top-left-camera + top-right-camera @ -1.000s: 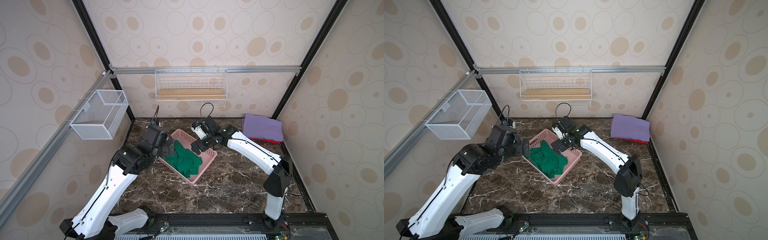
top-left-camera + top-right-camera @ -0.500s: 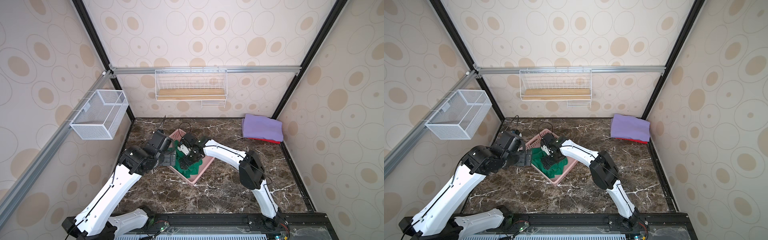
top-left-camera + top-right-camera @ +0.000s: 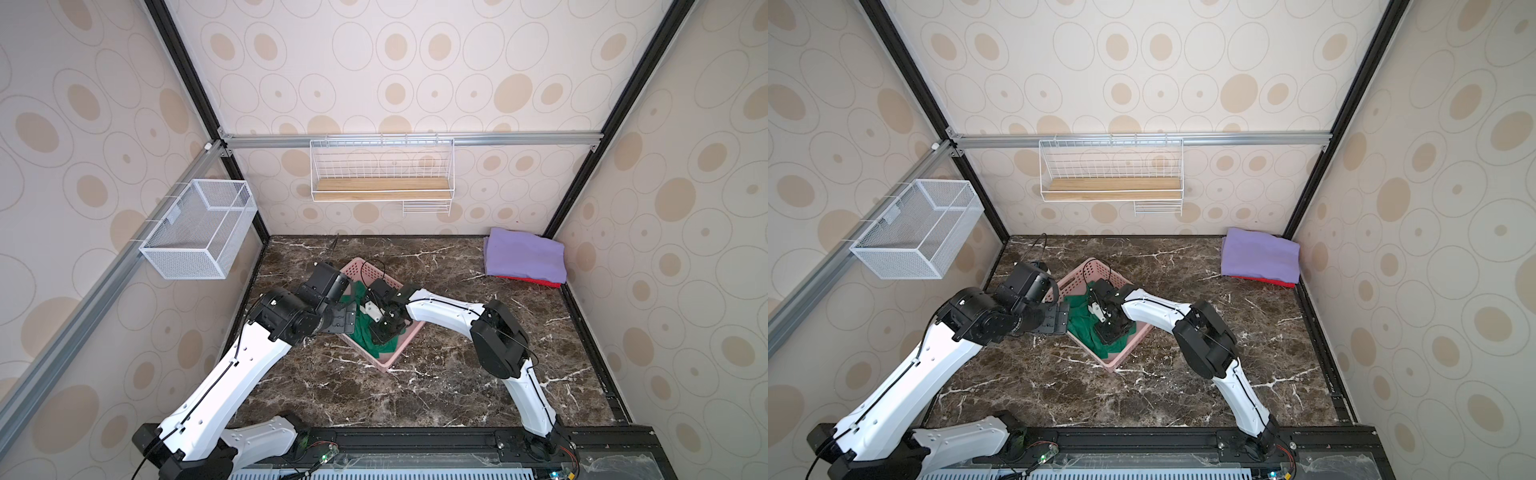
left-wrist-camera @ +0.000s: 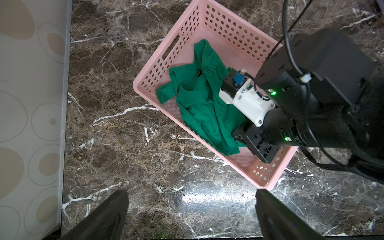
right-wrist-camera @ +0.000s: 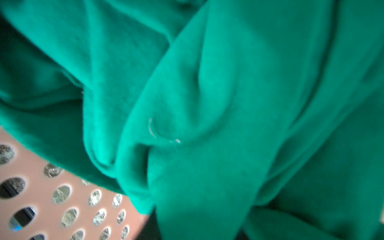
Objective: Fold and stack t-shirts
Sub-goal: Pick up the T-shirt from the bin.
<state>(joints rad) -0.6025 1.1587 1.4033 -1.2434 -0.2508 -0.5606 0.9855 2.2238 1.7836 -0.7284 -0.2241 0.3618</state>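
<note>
**Green t-shirt** (image 4: 199,104): lies crumpled inside the pink basket (image 4: 218,27) and covers much of its floor. One sleeve rests against the wall on the left arm's side. The basket stands askew on the marble table (image 3: 457,374), left of centre in both top views.

**Right gripper** (image 3: 384,334): points down into the basket and is pressed into the green cloth. The right wrist view shows only bunched green fabric and a strip of perforated pink plastic, and the fingers are hidden. It cannot be told whether the jaws are spread or are pinching the cloth.

**Left gripper** (image 4: 190,197): the jaws are spread wide and hold nothing. The gripper hovers over bare table just beside the basket's outer wall, clear of the cloth.

**Lavender t-shirt** (image 3: 525,257): folded flat, it lies on top of the folded red t-shirt (image 3: 536,281), of which only an edge shows. This stack sits in the far right corner of the table, well apart from the basket
</note>
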